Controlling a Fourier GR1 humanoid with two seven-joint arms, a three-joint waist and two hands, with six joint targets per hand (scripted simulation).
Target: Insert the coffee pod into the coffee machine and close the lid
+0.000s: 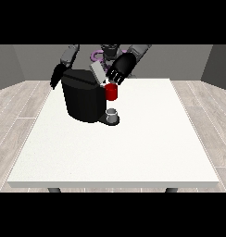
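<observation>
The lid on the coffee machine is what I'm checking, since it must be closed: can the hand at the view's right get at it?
Probably yes: that hand hovers right beside the raised lid atop the coffee machine, with nothing between them.

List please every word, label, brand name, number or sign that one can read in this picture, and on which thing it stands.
None: no text can be read anywhere.
Coffee machine: plain black body, no brand or label shows.
Red thing at the machine: no mark.
Grey thing at the machine's base: no mark.
White table: bare surface, no print.
</observation>
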